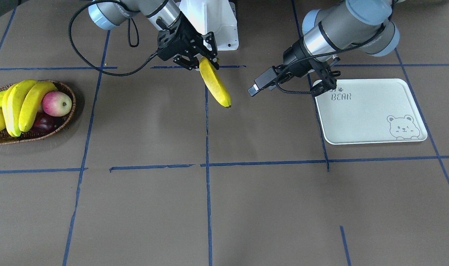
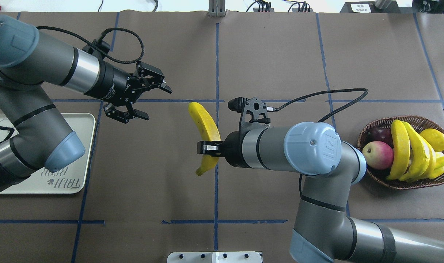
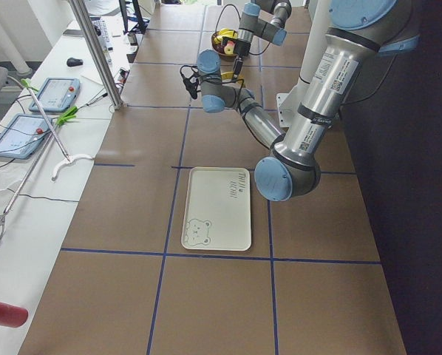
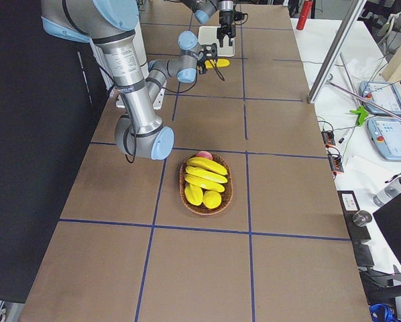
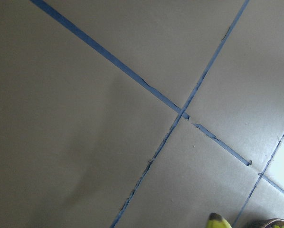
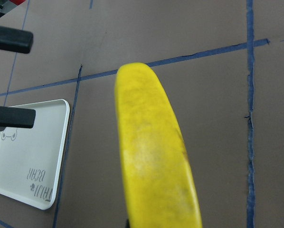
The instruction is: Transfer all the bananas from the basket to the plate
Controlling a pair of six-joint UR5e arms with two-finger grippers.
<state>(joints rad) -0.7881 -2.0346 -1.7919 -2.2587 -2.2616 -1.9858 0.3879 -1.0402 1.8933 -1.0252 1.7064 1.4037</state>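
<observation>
My right gripper (image 2: pixel 208 148) is shut on one banana (image 2: pixel 203 124) and holds it above the table's middle, the banana hanging tilted (image 1: pixel 215 84); it fills the right wrist view (image 6: pixel 154 156). My left gripper (image 2: pixel 154 102) is open and empty, just left of the banana and beside the plate's (image 2: pixel 79 146) corner. The off-white plate (image 1: pixel 368 114) holds nothing. The wicker basket (image 2: pixel 368 128) at the right holds three more bananas (image 2: pixel 408 149). The basket (image 1: pixel 71 96) and these bananas (image 1: pixel 24 103) also show in the front view.
The basket also holds a pink-red apple (image 2: pixel 378 155), a dark fruit (image 2: pixel 380 133) and shorter yellow-green fruits (image 2: pixel 434 138). Blue tape lines cross the brown table. The white robot base (image 1: pixel 213 22) stands at the table's rear edge.
</observation>
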